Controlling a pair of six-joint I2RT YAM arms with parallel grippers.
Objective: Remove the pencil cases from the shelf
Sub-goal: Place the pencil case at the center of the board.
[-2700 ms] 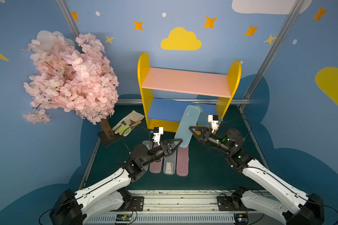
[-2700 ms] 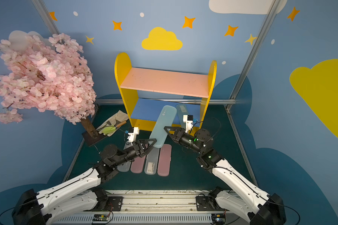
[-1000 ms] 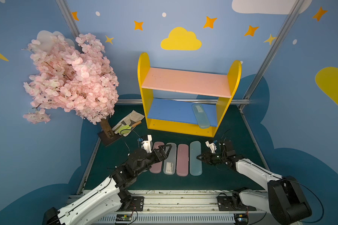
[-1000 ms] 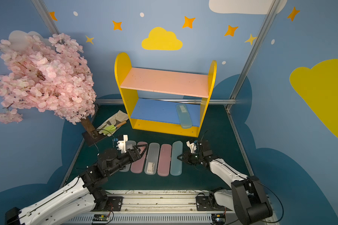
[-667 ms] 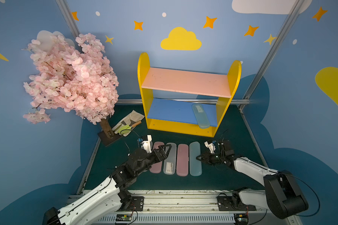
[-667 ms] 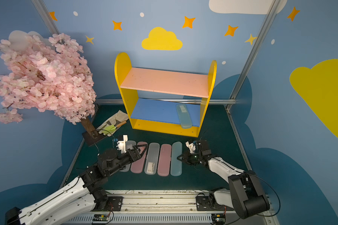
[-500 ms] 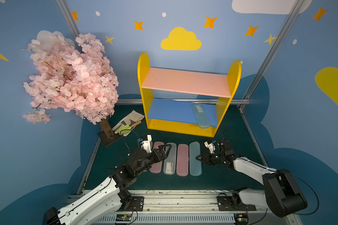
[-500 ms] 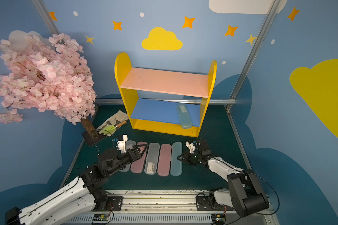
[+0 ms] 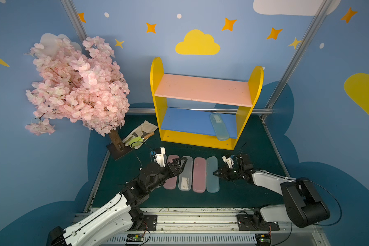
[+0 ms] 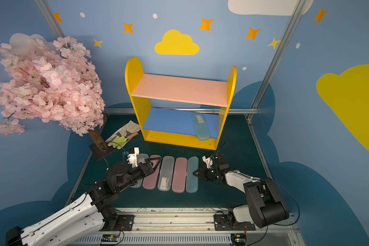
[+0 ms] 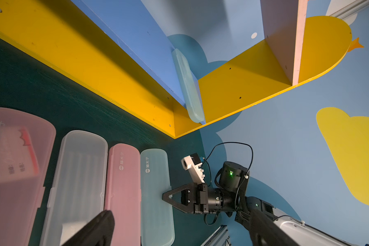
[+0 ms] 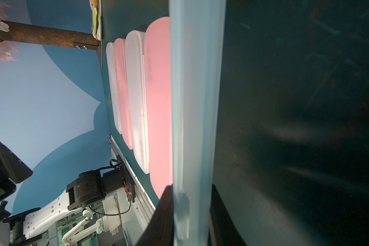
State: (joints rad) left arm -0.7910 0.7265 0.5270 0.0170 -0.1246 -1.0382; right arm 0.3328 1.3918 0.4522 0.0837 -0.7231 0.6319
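- On the blue lower board [image 9: 185, 123] of the shelf [image 9: 157, 85], against its right yellow panel, I see one pale blue shelved case [image 9: 218, 126]. My left wrist camera shows its rounded near end jutting past the board's front edge.
- Five more lie flat, side by side, on the green mat [image 9: 254, 144] before the shelf: frosted end case [image 10: 142, 158], carded pink case [image 9: 171, 184], frosted middle case [image 9: 185, 181], plain pink case [image 9: 199, 174], pale blue mat case [image 9: 212, 185].
- My left arm covers much of the frosted end case.
- Only the left wrist view picks out small printed logos on the plain pink and pale blue lids, ribbing under the frosted middle lid, and a paper card inside the translucent pink one.
- My left gripper [image 9: 183, 164] hovers over the carded pink and frosted middle cases, jaws spread wide, holding nothing.
- My right gripper [image 9: 215, 172] is clamped on the pale blue mat case's long right edge. The right wrist view shows dark fingers [image 12: 162, 217] on either side of it.
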